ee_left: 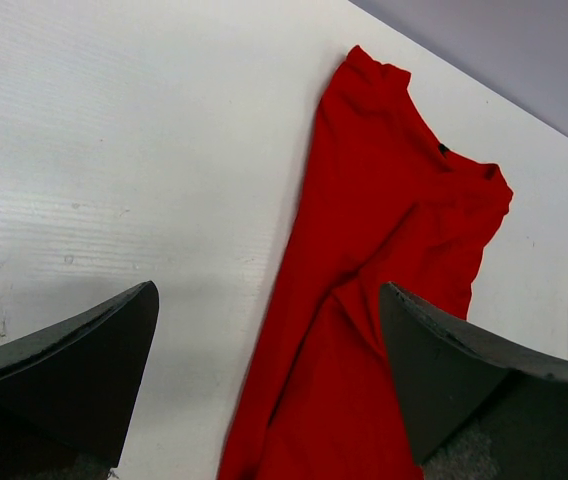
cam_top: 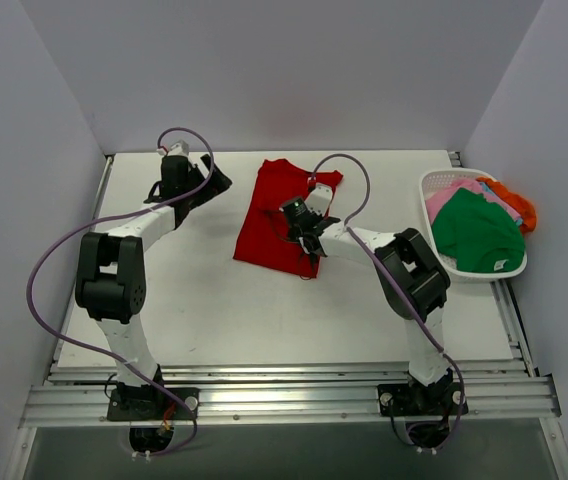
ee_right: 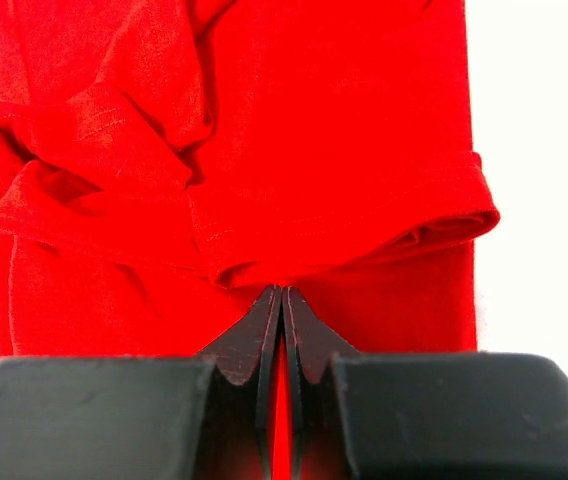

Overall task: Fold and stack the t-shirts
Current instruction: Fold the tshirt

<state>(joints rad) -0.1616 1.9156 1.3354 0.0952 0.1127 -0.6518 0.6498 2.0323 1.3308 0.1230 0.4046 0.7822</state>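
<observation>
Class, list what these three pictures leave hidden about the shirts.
Top view: the green shirt covers most of the pink shirt and orange shirt in the basket.
Left wrist view: the red shirt runs off the bottom edge.
Right wrist view: the shut right gripper covers cloth under it.

You have bright, even light with soft shadows; the surface (ee_right: 534, 150) blows out white at 3 o'clock in the right wrist view.

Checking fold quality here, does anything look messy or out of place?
Yes. The red t-shirt is rumpled, not flat: a sleeve and cloth bunch in uneven folds just ahead of the right tool, which is shut on it.
</observation>
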